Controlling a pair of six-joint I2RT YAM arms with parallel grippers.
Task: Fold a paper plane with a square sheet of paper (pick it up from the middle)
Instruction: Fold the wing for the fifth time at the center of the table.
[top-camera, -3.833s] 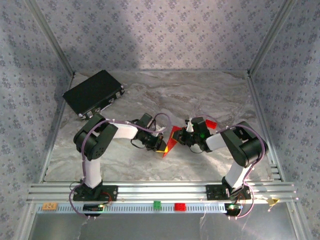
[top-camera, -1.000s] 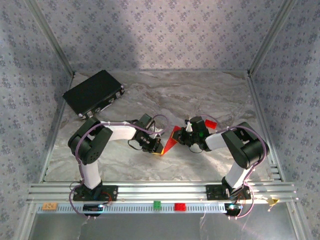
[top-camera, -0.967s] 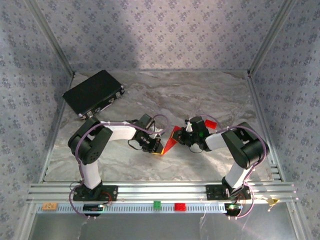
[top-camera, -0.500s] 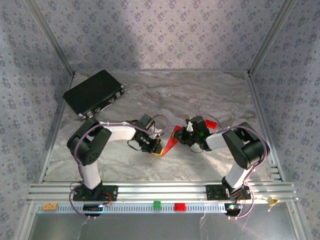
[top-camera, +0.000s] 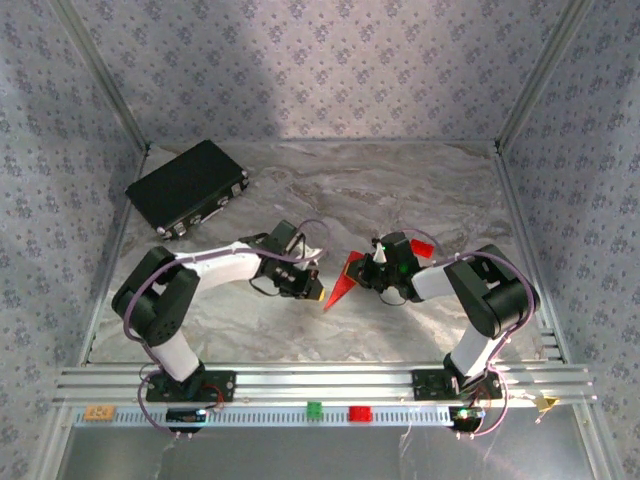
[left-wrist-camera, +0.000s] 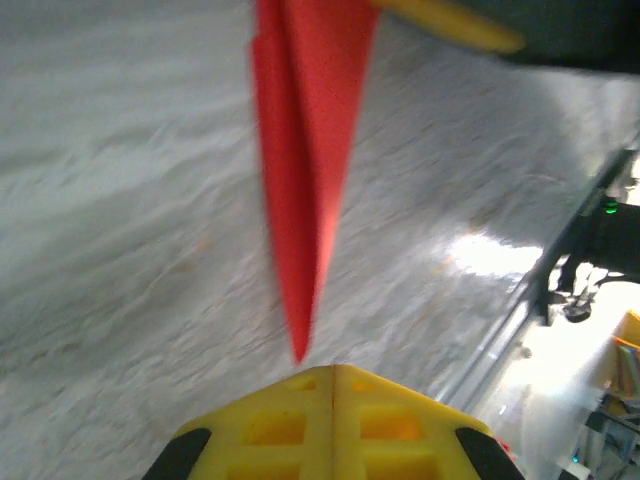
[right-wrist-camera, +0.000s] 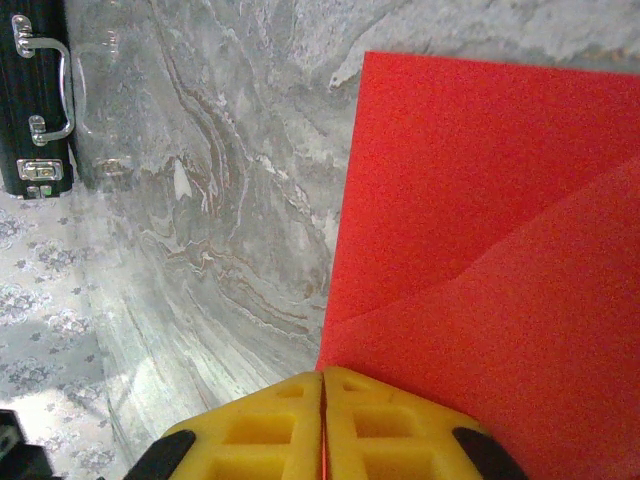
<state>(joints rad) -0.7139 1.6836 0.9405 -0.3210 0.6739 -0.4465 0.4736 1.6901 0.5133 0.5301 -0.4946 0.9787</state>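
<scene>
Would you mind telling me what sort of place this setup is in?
Probably a robotics lab test cell: a left arm and right arm bolted to an aluminium rail, a marble-look table, and patterned walls boxing it in.

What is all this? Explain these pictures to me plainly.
The left arm and the right arm are robot arms bolted at the near edge of a marble table. The wide picture is from a camera above and behind them; each close-up is from a wrist camera, yellow fingertips at its bottom. On the table lie a black case and a small red block. The right arm's jaws are shut on the folded red paper; the left arm's jaws are shut empty, just off its pointed tip.
</scene>
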